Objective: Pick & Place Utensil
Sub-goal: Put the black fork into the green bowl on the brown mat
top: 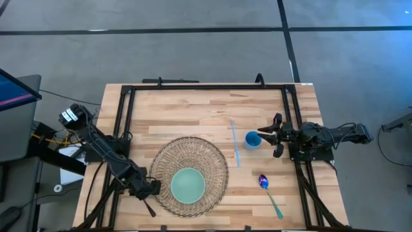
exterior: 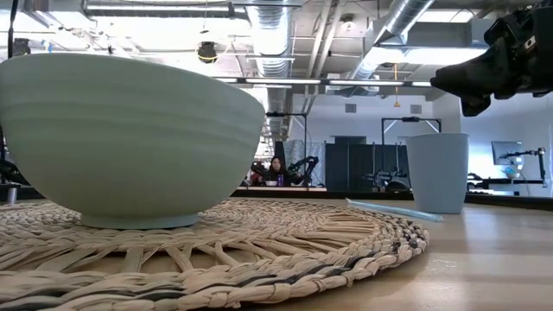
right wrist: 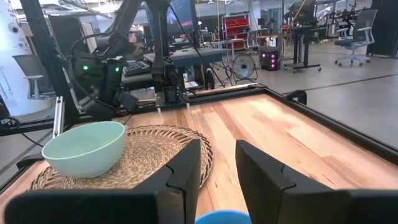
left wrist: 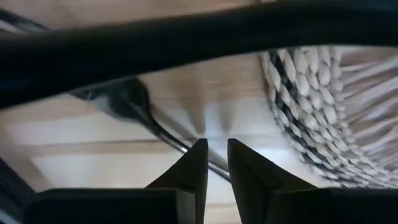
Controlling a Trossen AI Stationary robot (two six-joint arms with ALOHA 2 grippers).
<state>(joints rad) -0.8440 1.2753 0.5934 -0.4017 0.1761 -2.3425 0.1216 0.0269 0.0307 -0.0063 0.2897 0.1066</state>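
Observation:
A spoon (top: 270,192) with a purple bowl and a teal handle lies flat on the wood near the table's near right corner. No gripper touches it. A mint bowl (top: 188,183) stands on a round woven placemat (top: 212,161). A blue cup (top: 253,140) stands upright right of the mat, beside a pale blue straw (top: 235,142) that lies flat. My right gripper (top: 264,136) hovers at the cup's right side, open, and the cup rim (right wrist: 217,218) shows below its fingers. My left gripper (top: 153,188) sits low at the mat's left edge, with a narrow gap between its fingers (left wrist: 199,165).
A black frame (top: 206,87) runs along the table's far, left and right sides. A dark utensil is at my left gripper's fingers. Bare wood lies between the mat and the far rail. A person sits in the room beyond.

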